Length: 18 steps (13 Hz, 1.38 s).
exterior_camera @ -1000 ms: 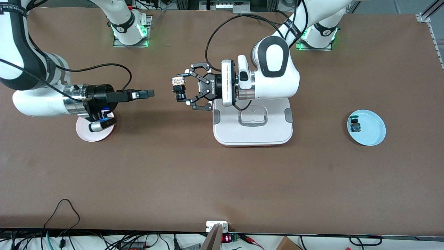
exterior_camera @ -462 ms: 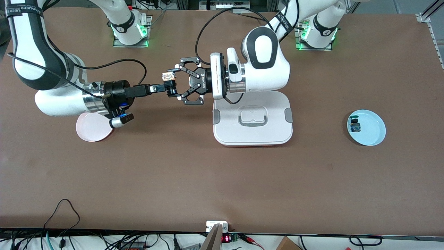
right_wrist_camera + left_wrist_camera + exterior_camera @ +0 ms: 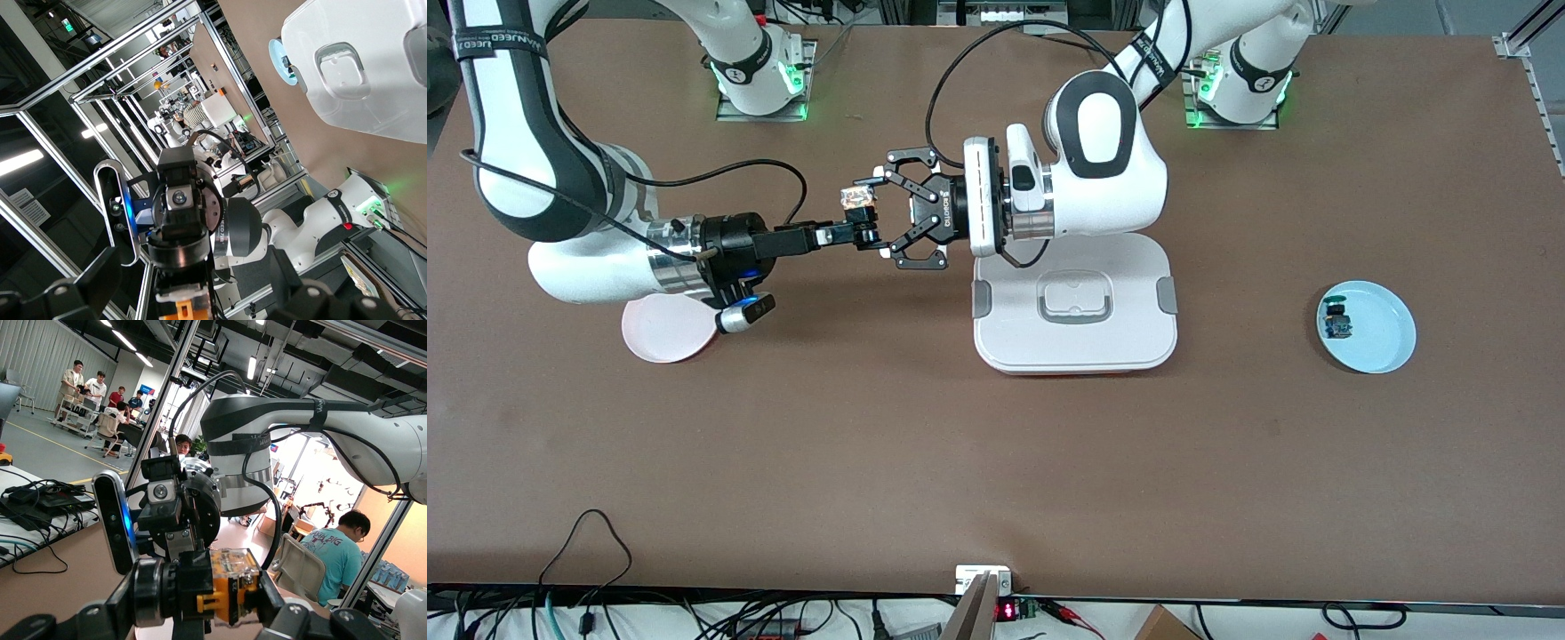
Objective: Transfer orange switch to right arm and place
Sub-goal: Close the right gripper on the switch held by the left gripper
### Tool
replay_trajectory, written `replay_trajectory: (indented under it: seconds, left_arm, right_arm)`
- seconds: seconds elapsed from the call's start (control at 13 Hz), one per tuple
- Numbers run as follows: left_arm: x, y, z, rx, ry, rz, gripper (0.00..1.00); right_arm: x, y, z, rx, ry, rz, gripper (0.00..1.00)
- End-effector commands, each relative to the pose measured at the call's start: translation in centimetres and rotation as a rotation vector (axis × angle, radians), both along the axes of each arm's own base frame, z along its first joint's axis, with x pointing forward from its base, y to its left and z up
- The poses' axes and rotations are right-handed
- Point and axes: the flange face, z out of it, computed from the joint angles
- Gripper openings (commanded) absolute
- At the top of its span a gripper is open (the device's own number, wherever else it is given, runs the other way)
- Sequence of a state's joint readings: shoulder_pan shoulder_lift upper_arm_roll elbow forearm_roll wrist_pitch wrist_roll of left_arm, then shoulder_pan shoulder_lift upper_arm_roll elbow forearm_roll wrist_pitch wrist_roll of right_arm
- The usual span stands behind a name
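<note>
The orange switch (image 3: pixel 860 199) has a clear-and-orange block at one end and a black ring at the other. It hangs in the air over bare table between the white lidded box and the pink plate. My left gripper (image 3: pixel 869 220), the spidery black linkage one, is shut on it end to end. The left wrist view shows the switch (image 3: pixel 230 587) clamped between that gripper's (image 3: pixel 193 608) jaws. My right gripper (image 3: pixel 864 236), slim and black, reaches in level from the right arm's end, with its tip at the switch's black part. The switch's orange block (image 3: pixel 187 311) shows in the right wrist view.
A white lidded box (image 3: pixel 1074 347) with a handle lies under the left wrist. A pink plate (image 3: pixel 654 336) lies under the right wrist. A light blue plate (image 3: pixel 1385 331) toward the left arm's end holds a small blue-bodied part (image 3: pixel 1336 324).
The left gripper carried the switch toward the right arm's end. The right gripper came off the pink plate and reached the switch, edging in slightly in the last half second.
</note>
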State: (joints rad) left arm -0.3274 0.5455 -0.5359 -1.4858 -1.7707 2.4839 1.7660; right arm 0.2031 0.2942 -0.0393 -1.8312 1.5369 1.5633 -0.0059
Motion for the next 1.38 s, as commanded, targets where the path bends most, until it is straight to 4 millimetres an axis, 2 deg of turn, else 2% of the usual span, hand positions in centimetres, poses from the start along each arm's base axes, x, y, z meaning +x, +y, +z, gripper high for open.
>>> replay_trajectory:
  seconds: [0.0, 0.23, 1.0, 1.31]
  left_arm:
    - [0.4, -0.4, 0.5, -0.023, -0.011, 0.022, 0.0]
    - [0.4, -0.4, 0.5, -0.023, -0.011, 0.022, 0.0]
    - [0.6, -0.1, 0.6, -0.025, -0.011, 0.029, 0.01]
    - [0.7, -0.1, 0.4, -0.023, -0.009, 0.028, 0.01]
  right_arm:
    - [-0.7, 0.3, 0.9, 0.022, 0.006, 0.0, 0.98]
    - [-1.3, 0.9, 1.4, 0.024, 0.003, 0.013, 0.98]
    - [-2.1, 0.4, 1.1, 0.028, 0.013, 0.008, 0.94]
    - [-2.5, 0.4, 1.3, 0.086, 0.04, -0.028, 0.93]
